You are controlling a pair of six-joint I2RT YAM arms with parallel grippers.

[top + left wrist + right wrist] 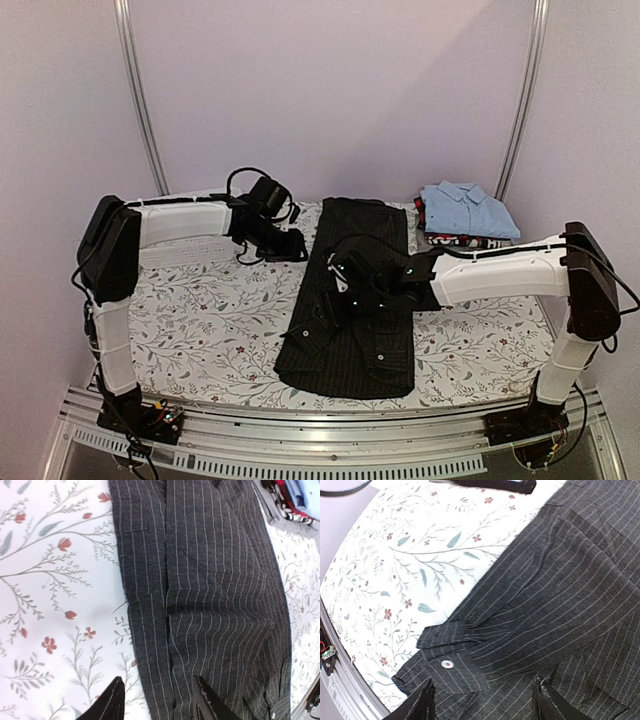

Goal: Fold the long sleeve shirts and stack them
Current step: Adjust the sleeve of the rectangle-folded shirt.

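Note:
The black pinstriped shirt lies lengthwise in the middle of the table, folded into a long strip with a cuff showing at its near left. The light blue shirt lies folded at the back right. My left gripper is open and empty, and hovers at the black shirt's far left edge, with its fingertips straddling that edge. My right gripper is open and empty above the shirt's middle. In the right wrist view its jaws stand over a cuff with a white button.
The table is covered by a floral cloth. A red, black and white patterned garment lies under the blue shirt and shows in the left wrist view. A metal rail runs along the near edge.

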